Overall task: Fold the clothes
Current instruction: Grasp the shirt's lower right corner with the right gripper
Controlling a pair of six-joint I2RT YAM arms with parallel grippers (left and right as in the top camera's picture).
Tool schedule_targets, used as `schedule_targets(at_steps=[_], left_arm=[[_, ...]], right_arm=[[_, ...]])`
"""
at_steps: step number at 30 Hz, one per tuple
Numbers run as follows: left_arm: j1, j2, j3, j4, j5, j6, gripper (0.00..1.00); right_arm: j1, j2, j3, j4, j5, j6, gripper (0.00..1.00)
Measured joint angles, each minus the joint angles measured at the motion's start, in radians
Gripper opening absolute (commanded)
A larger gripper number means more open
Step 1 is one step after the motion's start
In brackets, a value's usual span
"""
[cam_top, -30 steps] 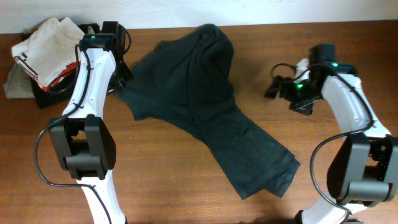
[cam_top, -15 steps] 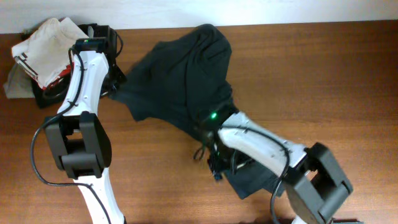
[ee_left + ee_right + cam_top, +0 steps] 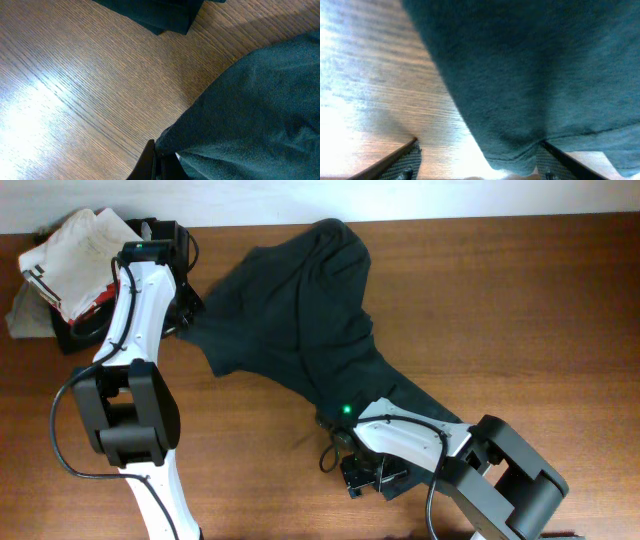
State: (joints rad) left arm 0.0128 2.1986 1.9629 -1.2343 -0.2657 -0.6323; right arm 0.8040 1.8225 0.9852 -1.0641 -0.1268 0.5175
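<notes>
Though rumpled, dark charcoal T-shirt (image 3: 300, 320) diagonally outstretched.

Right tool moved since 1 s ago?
Yes: right tool swung from the far right of the table to the T-shirt hem at the near edge.

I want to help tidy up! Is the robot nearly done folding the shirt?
Not nearly. No neat fold shows yet: the T-shirt lies rumpled and slanted across the table. In hand: the left gripper pinches one edge, and the right gripper sits open around the bottom hem. All the folding is left.
</notes>
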Motion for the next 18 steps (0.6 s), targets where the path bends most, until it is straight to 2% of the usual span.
schedule_targets(at_steps=[1,5,10,13,18], left_arm=[[0.0,0.0,0.0,0.0,0.0,0.0,0.01],[0.0,0.0,0.0,0.0,0.0,0.0,0.01],[0.0,0.0,0.0,-0.004,0.0,0.0,0.02],[0.0,0.0,0.0,-0.006,0.001,0.0,0.01],[0.0,0.0,-0.002,-0.008,0.004,0.0,0.02]], right_arm=[[0.0,0.0,-0.007,0.0,-0.013,0.002,0.5],[-0.039,0.0,-0.016,-0.006,-0.024,0.014,0.04],[-0.187,0.0,-0.021,-0.018,-0.059,0.029,0.04],[-0.241,0.0,0.005,-0.08,-0.047,0.025,0.04],[-0.358,-0.057,0.208,-0.204,-0.039,-0.058,0.04]])
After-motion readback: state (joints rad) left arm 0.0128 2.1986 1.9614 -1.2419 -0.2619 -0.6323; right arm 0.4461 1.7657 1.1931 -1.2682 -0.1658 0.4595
